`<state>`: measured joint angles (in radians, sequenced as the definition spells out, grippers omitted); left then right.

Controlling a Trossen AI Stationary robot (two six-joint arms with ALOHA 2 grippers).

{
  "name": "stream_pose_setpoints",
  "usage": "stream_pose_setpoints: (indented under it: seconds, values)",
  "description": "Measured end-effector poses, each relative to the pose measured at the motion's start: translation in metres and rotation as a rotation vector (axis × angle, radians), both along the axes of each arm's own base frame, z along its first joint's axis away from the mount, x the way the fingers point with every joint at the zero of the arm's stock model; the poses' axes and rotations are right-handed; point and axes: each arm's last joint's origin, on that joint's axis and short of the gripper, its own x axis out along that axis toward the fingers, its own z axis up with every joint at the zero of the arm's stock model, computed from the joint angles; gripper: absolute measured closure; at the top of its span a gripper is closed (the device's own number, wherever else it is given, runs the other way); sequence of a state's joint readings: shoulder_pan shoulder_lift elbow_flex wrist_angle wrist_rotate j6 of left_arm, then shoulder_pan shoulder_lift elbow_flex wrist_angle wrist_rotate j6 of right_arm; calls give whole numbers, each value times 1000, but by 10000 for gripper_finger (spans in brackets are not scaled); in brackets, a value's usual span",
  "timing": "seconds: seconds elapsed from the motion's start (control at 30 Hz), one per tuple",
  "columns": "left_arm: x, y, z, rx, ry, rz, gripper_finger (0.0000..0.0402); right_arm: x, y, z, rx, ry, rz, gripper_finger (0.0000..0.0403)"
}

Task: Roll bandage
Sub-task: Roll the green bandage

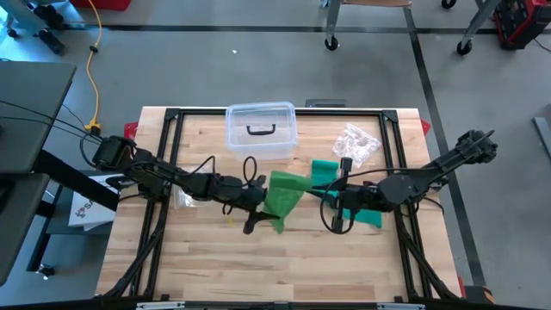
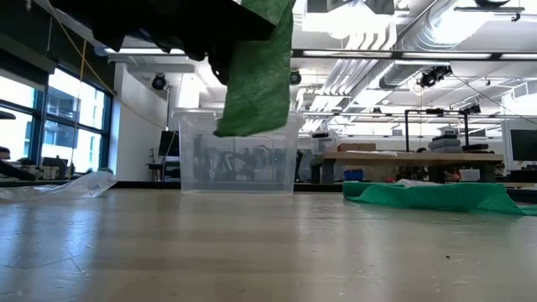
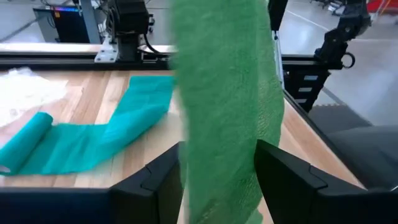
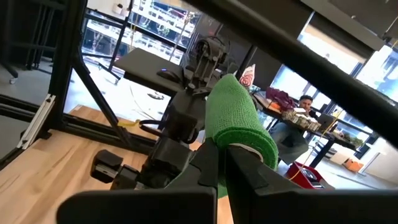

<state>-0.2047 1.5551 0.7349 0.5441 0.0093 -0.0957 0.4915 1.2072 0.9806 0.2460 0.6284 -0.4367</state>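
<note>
The left end effector (image 1: 255, 207) is hovering over the middle of the wooden bench (image 1: 215, 267), its two dark fingers (image 3: 155, 183) standing apart on either side of a hanging strip of green bandage (image 3: 227, 106); whether the pads are pressing the cloth cannot be told. The strip is draping downward past the fingers, its loose end hanging clear of the bench top in the low view (image 2: 256, 75). Across from it, the right end effector (image 1: 343, 191) is pinching the other part of the bandage, fingers together on a tight green roll (image 4: 239, 118) sitting at its tips. Between the two end effectors the green bandage (image 1: 284, 194) is spanning the gap. Beneath and beside the right end effector, a teal bandage (image 3: 93, 140) is lying unrolled and flat on the bench, one end curled over. Beyond both end effectors, toward the far edge of the bench, a clear plastic box (image 1: 261, 131) with a dark handle is standing, and a crumpled clear wrapper (image 1: 356, 145) is lying just to the side of it, near the right arm
</note>
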Motion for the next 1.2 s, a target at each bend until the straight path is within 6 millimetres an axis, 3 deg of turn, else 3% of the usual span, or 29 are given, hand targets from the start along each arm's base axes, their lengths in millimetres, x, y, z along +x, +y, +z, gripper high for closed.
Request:
stream_pose_setpoints:
  seconds: [0.2,0.43,0.6,0.8,0.97,1.2]
  values:
    - [1,6,0,-80,14,13,214,0,0,0,0,-2,0,403]
    - [4,20,2,-109,-1,-10,161,0,0,0,8,0,1,403]
    - [5,26,7,-29,-59,-29,139,0,0,-2,16,11,0,403]
    - [0,28,19,122,-54,0,137,0,0,-3,27,19,0,403]
    - [-6,30,31,139,-24,10,137,0,0,-3,30,19,0,403]
    - [-37,17,49,349,180,236,137,-3,0,-3,45,42,31,403]
